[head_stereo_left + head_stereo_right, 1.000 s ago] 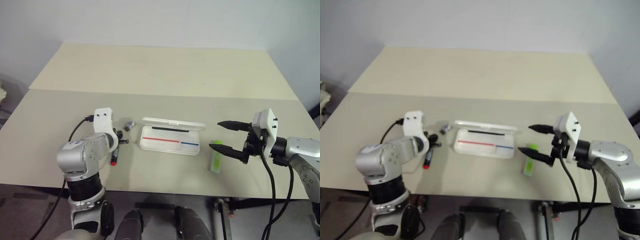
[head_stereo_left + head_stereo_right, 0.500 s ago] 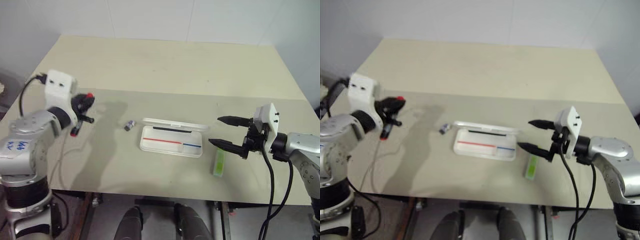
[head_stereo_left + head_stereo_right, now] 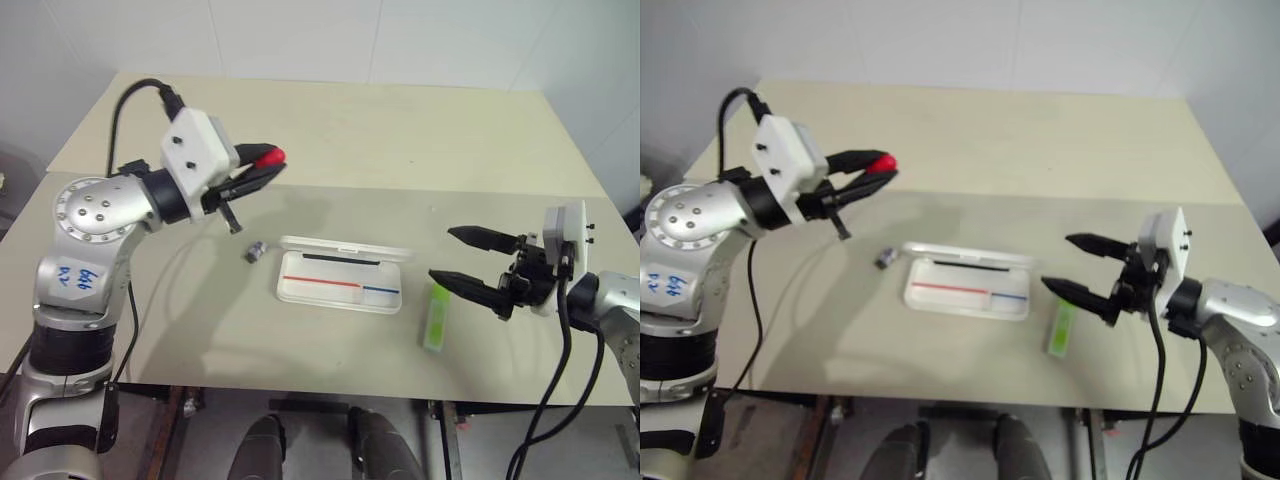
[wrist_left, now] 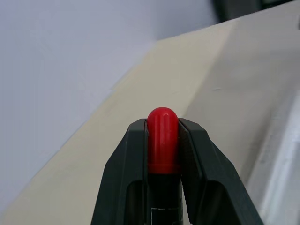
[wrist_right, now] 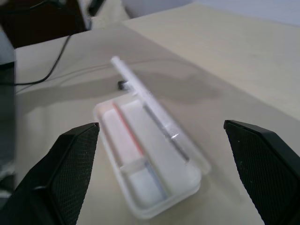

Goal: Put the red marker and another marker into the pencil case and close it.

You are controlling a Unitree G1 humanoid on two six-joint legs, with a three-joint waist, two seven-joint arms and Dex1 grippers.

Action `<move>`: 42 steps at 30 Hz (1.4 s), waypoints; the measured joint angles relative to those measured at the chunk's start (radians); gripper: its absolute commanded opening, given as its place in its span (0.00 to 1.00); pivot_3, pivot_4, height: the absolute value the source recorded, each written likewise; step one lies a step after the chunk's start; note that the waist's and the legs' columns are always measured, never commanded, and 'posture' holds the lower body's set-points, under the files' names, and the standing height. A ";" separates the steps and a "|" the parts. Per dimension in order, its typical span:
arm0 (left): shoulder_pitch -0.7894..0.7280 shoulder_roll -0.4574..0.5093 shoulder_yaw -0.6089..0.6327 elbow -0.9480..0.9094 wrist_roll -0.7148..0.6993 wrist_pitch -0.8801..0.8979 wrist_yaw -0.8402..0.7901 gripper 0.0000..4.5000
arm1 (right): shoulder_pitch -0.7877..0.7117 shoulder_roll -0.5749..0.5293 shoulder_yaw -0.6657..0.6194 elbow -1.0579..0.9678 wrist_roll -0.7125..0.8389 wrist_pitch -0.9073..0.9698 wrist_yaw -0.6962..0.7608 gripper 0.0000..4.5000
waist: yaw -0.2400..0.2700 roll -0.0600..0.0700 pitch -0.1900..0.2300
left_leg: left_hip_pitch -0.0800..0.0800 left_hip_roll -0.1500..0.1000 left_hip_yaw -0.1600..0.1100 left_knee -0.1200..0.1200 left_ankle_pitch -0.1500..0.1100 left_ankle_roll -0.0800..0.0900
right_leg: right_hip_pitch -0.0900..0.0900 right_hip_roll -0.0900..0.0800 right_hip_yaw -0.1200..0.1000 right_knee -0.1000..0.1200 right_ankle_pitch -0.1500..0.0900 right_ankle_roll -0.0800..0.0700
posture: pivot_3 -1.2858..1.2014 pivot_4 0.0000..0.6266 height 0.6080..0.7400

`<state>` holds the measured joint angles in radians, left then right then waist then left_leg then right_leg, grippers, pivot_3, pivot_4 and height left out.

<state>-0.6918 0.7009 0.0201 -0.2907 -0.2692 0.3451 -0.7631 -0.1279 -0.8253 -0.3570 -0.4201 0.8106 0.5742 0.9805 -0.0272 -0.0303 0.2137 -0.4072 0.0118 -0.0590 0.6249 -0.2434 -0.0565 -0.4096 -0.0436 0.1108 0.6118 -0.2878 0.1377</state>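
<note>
My left gripper (image 3: 262, 170) is raised above the table's left side, shut on the red marker (image 3: 268, 157), whose red end (image 4: 162, 140) pokes out between the fingers. The white pencil case (image 3: 340, 281) lies open at the table's middle, lid tipped back, a red and blue line inside (image 5: 140, 159). The bright green marker (image 3: 435, 318) lies flat just right of the case. My right gripper (image 3: 470, 263) hovers open beside the green marker, fingers pointing toward the case, holding nothing.
A tiny grey stub (image 3: 256, 250) lies on the table just left of the case. The beige table (image 3: 380, 130) stretches far behind the case. A black cable (image 3: 125, 95) loops from my left wrist.
My left gripper has lifted the red marker off the table, swung up and toward the middle and rolled level. The right gripper has barely moved. The camera view has barely shifted.
</note>
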 measured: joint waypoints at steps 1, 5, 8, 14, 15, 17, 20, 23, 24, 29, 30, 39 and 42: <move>-0.008 -0.005 -0.011 0.006 0.001 -0.020 -0.014 0.12 | 0.013 -0.014 -0.013 -0.013 0.008 0.000 0.017 1.00 | -0.001 0.000 0.000 | 0.000 0.000 0.000 0.001 0.000 0.000 | 0.000 0.000 0.000 0.001 0.000 0.000 | 0.52 0.24 1.00; -0.060 -0.026 -0.050 0.039 0.003 -0.089 -0.070 0.12 | 0.121 -0.106 -0.077 -0.077 0.017 -0.012 0.129 1.00 | 0.000 0.000 0.000 | 0.001 0.000 0.000 0.005 0.000 0.001 | 0.002 0.001 0.001 0.002 0.000 0.001 | 0.52 0.24 1.00; -0.080 -0.030 -0.089 0.062 0.022 -0.106 -0.096 0.12 | 0.165 -0.110 -0.085 -0.086 -0.013 -0.041 0.157 1.00 | -0.002 0.000 0.000 | 0.002 0.000 0.002 0.007 0.000 0.002 | 0.004 0.001 0.003 0.002 0.001 0.003 | 0.52 0.24 1.00; -0.079 -0.097 -0.199 0.024 0.048 -0.095 -0.114 0.12 | 0.174 -0.051 -0.071 -0.091 -0.045 -0.065 0.076 1.00 | 0.000 0.000 0.000 | 0.002 0.000 0.002 0.008 0.001 0.003 | 0.004 0.001 0.004 0.002 0.002 0.003 | 0.52 0.24 1.00; -0.079 -0.102 -0.219 0.012 0.056 -0.099 -0.118 0.12 | 0.172 -0.045 -0.066 -0.091 -0.049 -0.069 0.066 1.00 | 0.000 0.000 0.000 | 0.002 0.000 0.003 0.008 0.001 0.003 | 0.004 0.001 0.004 0.003 0.002 0.003 | 0.52 0.24 1.00; -0.078 -0.114 -0.258 -0.013 0.085 -0.104 -0.123 0.12 | 0.170 -0.034 -0.046 -0.091 -0.063 -0.074 0.049 1.00 | -0.001 0.000 0.000 | 0.002 0.000 0.002 0.008 0.001 0.003 | 0.004 0.001 0.004 0.003 0.002 0.003 | 0.52 0.24 1.00; -0.076 -0.155 -0.323 -0.075 0.100 -0.087 -0.127 0.12 | 0.153 -0.023 -0.024 -0.088 -0.077 -0.076 0.030 1.00 | 0.000 0.000 0.000 | 0.002 -0.001 0.002 0.008 0.001 0.003 | 0.004 0.001 0.005 0.005 0.002 0.003 | 0.52 0.24 1.00; -0.066 -0.168 -0.365 -0.134 0.108 -0.048 -0.131 0.12 | 0.140 -0.023 -0.006 -0.086 -0.087 -0.089 0.019 1.00 | -0.002 0.000 0.000 | 0.003 0.000 0.002 0.008 0.001 0.003 | 0.003 0.002 0.005 0.006 0.002 0.003 | 0.52 0.24 1.00; -0.047 -0.164 -0.383 -0.154 0.118 -0.038 -0.137 0.12 | 0.139 -0.021 -0.001 -0.084 -0.089 -0.091 0.018 1.00 | -0.002 0.000 0.000 | 0.004 0.000 0.002 0.008 0.001 0.003 | 0.004 0.002 0.005 0.006 0.001 0.003 | 0.52 0.24 1.00; 0.026 -0.147 -0.462 -0.163 0.193 -0.019 -0.146 0.12 | 0.119 -0.017 0.011 -0.059 -0.109 -0.098 0.012 1.00 | -0.001 0.000 0.000 | 0.004 0.000 0.002 0.010 0.002 0.003 | 0.004 0.002 0.005 0.008 0.001 0.002 | 0.52 0.24 1.00; 0.027 -0.143 -0.471 -0.158 0.215 -0.022 -0.146 0.12 | 0.114 -0.016 0.016 -0.054 -0.110 -0.100 0.011 1.00 | -0.001 0.000 0.000 | 0.004 0.000 0.003 0.011 0.002 0.004 | 0.004 0.002 0.006 0.008 0.001 0.002 | 0.52 0.24 1.00; 0.076 -0.137 -0.519 -0.033 0.401 -0.166 -0.118 0.12 | 0.100 0.001 0.037 -0.048 -0.132 -0.111 -0.006 1.00 | 0.000 0.000 0.000 | 0.004 0.000 0.003 0.011 0.003 0.005 | 0.004 0.002 0.006 0.008 0.001 0.002 | 0.52 0.24 1.00; 0.077 -0.146 -0.520 0.002 0.451 -0.208 -0.099 0.12 | 0.100 0.004 0.038 -0.048 -0.135 -0.113 -0.012 1.00 | 0.000 0.000 0.000 | 0.004 0.000 0.003 0.011 0.003 0.005 | 0.004 0.002 0.006 0.008 0.001 0.002 | 0.52 0.24 1.00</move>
<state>-0.6146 0.5548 -0.4995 -0.2886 0.1819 0.1373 -0.8623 -0.0284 -0.8211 -0.3191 -0.4683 0.6759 0.4616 0.9686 -0.0269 -0.0303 0.2135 -0.4030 0.0115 -0.0565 0.6356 -0.2409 -0.0516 -0.4057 -0.0414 0.1168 0.6201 -0.2867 0.1400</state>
